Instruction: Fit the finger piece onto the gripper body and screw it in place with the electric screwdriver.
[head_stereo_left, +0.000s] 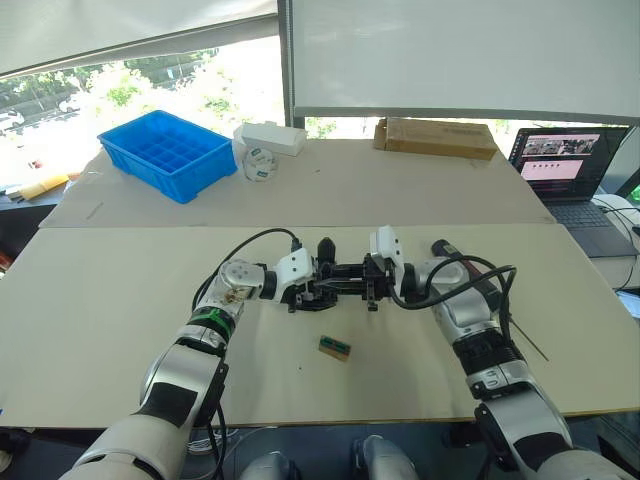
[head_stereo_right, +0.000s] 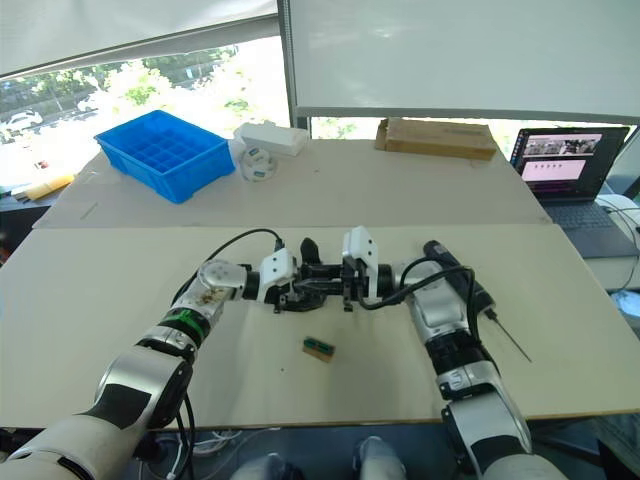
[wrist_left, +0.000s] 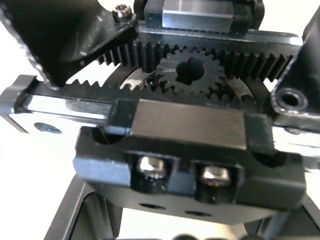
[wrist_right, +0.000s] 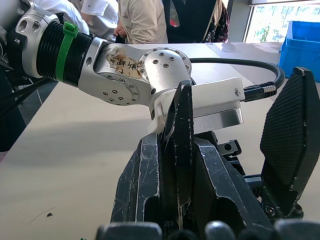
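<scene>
Claws meet at the middle of the bench (head_stereo_left: 120, 300), facing each other across the gripper body (head_stereo_left: 335, 282). The left claw (head_stereo_left: 312, 288) has the gripper body between its fingers and is closed on it; the left wrist view looks straight at the body's toothed racks, its central pinion gear and two screw heads in a black block. The body's pointed black finger rises above the meeting point, its long axis roughly upright and leaning a little toward the far side of the bench. The body's rail runs from the near side toward the far side.

The right claw (head_stereo_left: 368, 285) comes in from the opposite side, and in the right wrist view the finger piece (wrist_right: 181, 145) stands pinched between its fingers, long axis upright in that view with the narrow end up, so the claw is nearly closed around it. The ribbed black finger of the gripper body stands beside it in that view.

The electric screwdriver (head_stereo_right: 470, 295) lies on the bench at the right, partly under the right forearm, its long axis running diagonally from the far side toward the near right edge, thin bit pointing that way. A small green block (head_stereo_left: 334, 347) lies on the bench just nearer than the two claws, apart from them. A blue tray (head_stereo_left: 165, 152) sits at the far left, a laptop (head_stereo_left: 570, 165) at the far right.
</scene>
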